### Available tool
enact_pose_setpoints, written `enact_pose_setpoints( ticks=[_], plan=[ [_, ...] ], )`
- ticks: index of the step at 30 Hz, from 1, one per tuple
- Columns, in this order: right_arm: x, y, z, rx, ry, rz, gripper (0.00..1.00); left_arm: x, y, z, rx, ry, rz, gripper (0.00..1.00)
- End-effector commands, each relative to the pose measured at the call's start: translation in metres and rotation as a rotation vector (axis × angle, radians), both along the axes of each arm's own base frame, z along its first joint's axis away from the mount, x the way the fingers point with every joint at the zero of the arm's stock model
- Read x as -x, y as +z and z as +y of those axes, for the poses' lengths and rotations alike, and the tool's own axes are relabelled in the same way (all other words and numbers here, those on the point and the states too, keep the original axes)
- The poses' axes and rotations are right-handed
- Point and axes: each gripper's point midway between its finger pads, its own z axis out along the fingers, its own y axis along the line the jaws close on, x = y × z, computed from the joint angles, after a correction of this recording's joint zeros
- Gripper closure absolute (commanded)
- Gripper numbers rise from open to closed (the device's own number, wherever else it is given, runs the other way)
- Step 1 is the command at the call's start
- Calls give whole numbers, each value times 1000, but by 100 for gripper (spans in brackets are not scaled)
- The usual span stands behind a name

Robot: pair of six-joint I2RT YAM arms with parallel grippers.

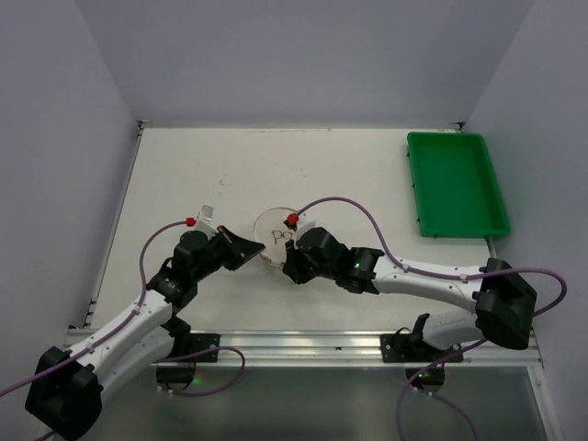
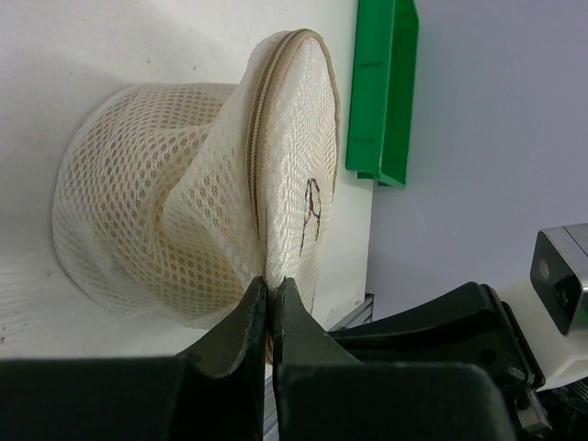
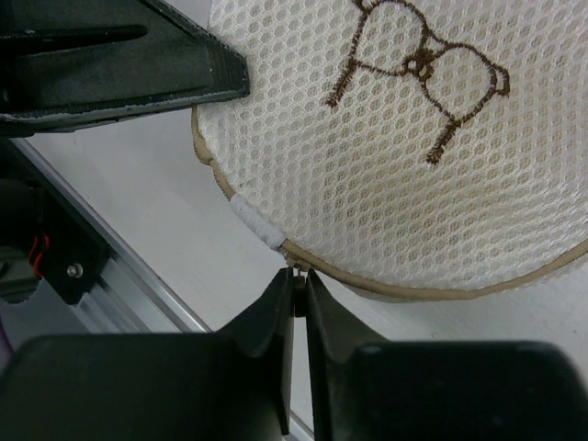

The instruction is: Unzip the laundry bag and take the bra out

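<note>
Laundry bag [image 1: 272,230] lies zipped shut, well left of the green tray [image 1: 455,184]. The left gripper [image 2: 273,299] pinches its rim. The right gripper [image 3: 296,299] is clamped on the zipper pull [image 3: 296,274].

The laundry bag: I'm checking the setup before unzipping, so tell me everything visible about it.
The laundry bag is a round cream-white mesh pouch with a tan-trimmed rim, a zip that looks closed and a brown embroidered bra symbol on its flat face. It sits on the white table. The left gripper pinches its rim; the right gripper is shut on what seems the zip pull. Its contents are hidden.
</note>
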Motion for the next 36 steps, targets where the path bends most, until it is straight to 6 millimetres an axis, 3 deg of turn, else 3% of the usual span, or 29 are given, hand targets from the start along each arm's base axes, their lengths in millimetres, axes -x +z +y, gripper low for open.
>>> enact_pose_setpoints(
  ticks=[1,5,12,15,17,19,22,25,26,27,28,29,30,32,33,36],
  plan=[
    [-16,15,2,-23,-47,-65,97,-5,25,-4,11,-12,-67,100],
    [-24,5,-26,46,-101,-93,100,-8,19,0,-61,-16,-81,100],
    [-64,-7,-122,163,-320,-100,100,-15,6,15,-286,-93,-80,100],
    [-79,-7,-151,214,-405,-101,100,-13,0,15,-305,-178,-72,100],
    [-83,-2,-149,207,-391,-104,100,-8,-3,14,-311,-245,-68,100],
    [-85,2,-146,213,-372,-112,100,-8,-7,16,-321,-278,-56,100],
    [-81,12,-122,151,-255,-112,100,-12,-7,24,-371,-325,-47,100],
    [-55,24,-80,59,-80,-70,100,-36,3,38,-442,-278,-52,96],
    [-48,23,-69,55,-49,-53,100,-52,19,40,-459,-245,-87,91],
    [-32,24,-52,45,9,-47,100,-62,18,40,-470,-235,-75,83],
    [-28,34,-38,10,14,-39,100,-70,23,38,-469,-227,-85,78],
    [-19,37,-25,-18,44,-15,100,-85,42,33,-447,-211,-132,73],
    [-10,34,-8,-39,79,14,100,-92,39,29,-433,-214,-117,63],
    [-10,41,12,-100,51,65,100,-103,56,20,-376,-209,-147,46],
    [-11,37,23,-113,48,81,100,-105,60,18,-362,-201,-153,32],
    [-22,39,43,-166,5,96,100,-99,70,31,-383,-121,-159,3]
  ],
)
